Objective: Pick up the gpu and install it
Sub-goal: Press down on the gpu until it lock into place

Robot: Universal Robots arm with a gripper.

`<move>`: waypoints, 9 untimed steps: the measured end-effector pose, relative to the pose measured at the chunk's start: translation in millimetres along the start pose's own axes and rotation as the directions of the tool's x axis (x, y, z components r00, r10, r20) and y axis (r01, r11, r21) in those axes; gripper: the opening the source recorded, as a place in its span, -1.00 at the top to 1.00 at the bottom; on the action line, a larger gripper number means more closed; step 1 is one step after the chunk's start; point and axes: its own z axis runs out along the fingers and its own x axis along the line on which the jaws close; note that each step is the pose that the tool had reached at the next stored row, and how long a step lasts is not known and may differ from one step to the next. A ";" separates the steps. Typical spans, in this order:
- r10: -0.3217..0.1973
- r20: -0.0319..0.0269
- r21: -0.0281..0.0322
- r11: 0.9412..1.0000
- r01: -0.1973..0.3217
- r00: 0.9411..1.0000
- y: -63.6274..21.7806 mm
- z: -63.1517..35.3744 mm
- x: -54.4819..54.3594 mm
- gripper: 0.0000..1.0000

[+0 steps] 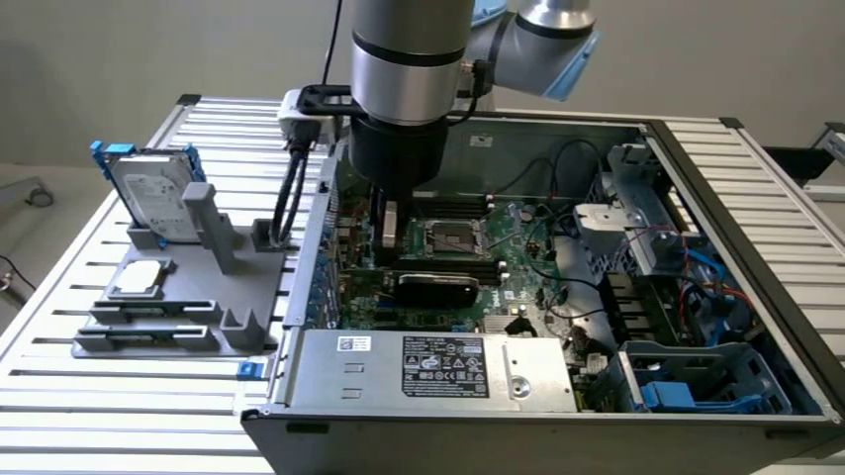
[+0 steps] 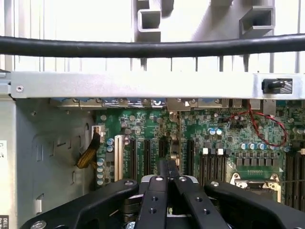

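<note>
On the exterior view's left we've got the slatted metal table (image 1: 53, 416) carrying a grey fixture (image 1: 148, 336). Standing in the fixture is 1 silver hard drive (image 1: 148, 193) in a blue-edged frame, its label print too small for us to read. Nearer the camera, 1 small square silver chip (image 1: 141, 279) lies on the same fixture. Moving right, we reach the open computer case (image 1: 528, 430). Along its near edge the silver power supply (image 1: 436, 371) wears a black label (image 1: 444, 366) and a smaller white sticker (image 1: 354, 343), both lettered, neither legible to us. Above that, the arm drops straight down into the case and the gripper (image 1: 384, 259) is clenched. In the wrist view we see its 2 fingers (image 2: 163, 171) pressed together over the green motherboard (image 2: 143, 129) and its row of dark slots. The gpu (image 1: 437, 288) sits inside the case on the motherboard with its black rounded shroud showing. It is just to the exterior view's right of the fingertips, on the camera's side of the CPU socket (image 1: 449, 237), and we can't tell whether the gripper touches it. Further right, the wrist view shows a red wire (image 2: 259, 129) looping over the board, and a blue plastic bay (image 1: 687, 391) sits in the case's near right corner.
</note>
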 end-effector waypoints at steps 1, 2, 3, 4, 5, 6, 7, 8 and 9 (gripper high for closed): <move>0.000 -0.012 -0.004 1.000 0.000 1.000 1.3 0.1 0.0 0.79; 0.001 -0.023 -0.008 1.000 -0.001 1.000 2.3 0.2 0.0 0.79; 0.001 -0.033 -0.013 1.000 -0.001 0.999 3.2 0.2 -0.1 0.79; 0.001 -0.043 -0.017 1.000 -0.002 0.999 4.0 0.3 -0.1 0.79; 0.001 -0.051 -0.022 1.000 -0.002 0.999 4.7 0.5 -0.1 0.79; 0.001 -0.058 -0.028 1.000 -0.003 0.998 5.4 0.5 -0.1 0.79; 0.001 -0.062 -0.034 0.999 -0.003 0.998 5.9 0.5 -0.2 0.79; 0.000 -0.065 -0.043 0.999 -0.003 0.998 6.2 0.4 -0.3 0.79; 0.000 -0.066 -0.051 0.999 -0.003 0.998 6.5 0.4 -0.4 0.79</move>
